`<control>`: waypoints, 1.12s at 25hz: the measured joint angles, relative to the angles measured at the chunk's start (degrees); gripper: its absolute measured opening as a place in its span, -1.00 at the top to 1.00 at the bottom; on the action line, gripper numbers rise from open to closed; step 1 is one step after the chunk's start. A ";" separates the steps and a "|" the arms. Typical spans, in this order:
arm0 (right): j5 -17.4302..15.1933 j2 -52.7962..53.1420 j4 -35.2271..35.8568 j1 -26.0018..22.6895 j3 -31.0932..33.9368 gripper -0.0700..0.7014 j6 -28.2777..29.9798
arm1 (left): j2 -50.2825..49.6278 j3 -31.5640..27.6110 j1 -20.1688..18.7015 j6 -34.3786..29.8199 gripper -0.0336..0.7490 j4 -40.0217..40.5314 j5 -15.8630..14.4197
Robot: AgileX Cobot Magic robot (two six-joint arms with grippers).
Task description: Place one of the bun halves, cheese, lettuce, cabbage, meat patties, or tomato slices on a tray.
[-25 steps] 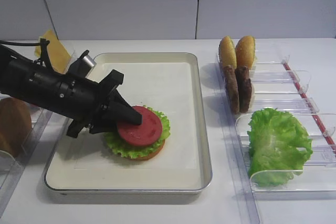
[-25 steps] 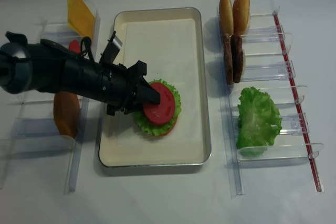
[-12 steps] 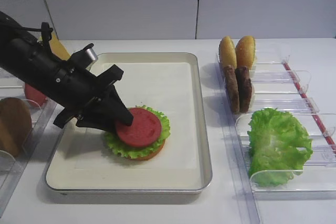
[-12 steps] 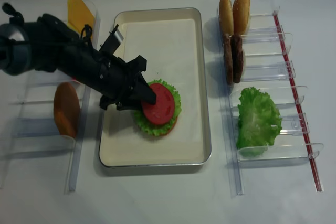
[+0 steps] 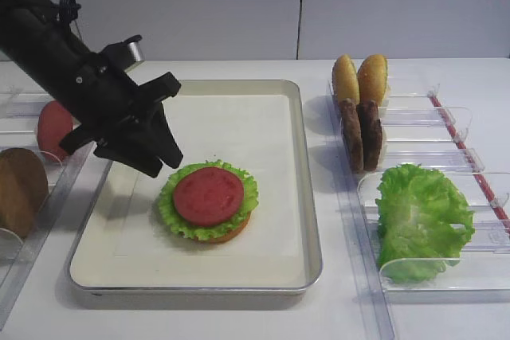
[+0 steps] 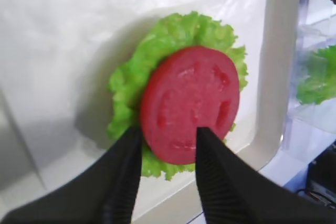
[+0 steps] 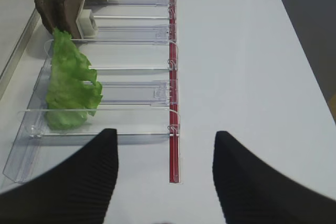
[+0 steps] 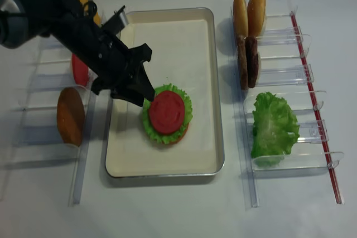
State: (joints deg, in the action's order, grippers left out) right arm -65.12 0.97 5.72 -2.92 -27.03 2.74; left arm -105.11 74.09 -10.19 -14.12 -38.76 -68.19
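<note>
One tomato slice (image 5: 208,196) flat, face-up on lettuce (image 5: 243,190), tray (image 5: 307,220).

You have no readable text, label, brand, number or sign anywhere here, on the food, racks, tray or tabletop

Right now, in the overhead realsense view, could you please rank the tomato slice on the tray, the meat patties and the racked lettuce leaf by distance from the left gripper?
From the left gripper:
1. Tomato slice, just beside it, on the tray.
2. Meat patties, upper right rack.
3. Lettuce leaf, lower right rack.
</note>
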 joint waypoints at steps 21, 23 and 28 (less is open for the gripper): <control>0.00 0.00 -0.13 0.00 0.00 -0.32 -0.10 | 27.32 -3.99 -5.15 16.17 0.31 35.29 -2.05; 0.00 0.00 -0.13 0.00 0.00 -0.32 -0.10 | 33.13 -8.46 -5.15 16.71 0.31 36.22 -2.38; 0.00 0.00 -0.13 0.00 0.00 -0.32 -0.21 | 47.79 -15.12 -5.15 18.41 0.31 38.76 -3.14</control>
State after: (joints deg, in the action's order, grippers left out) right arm -65.12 0.97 5.59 -2.92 -27.03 2.53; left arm -57.32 58.97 -15.33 4.28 0.00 -71.33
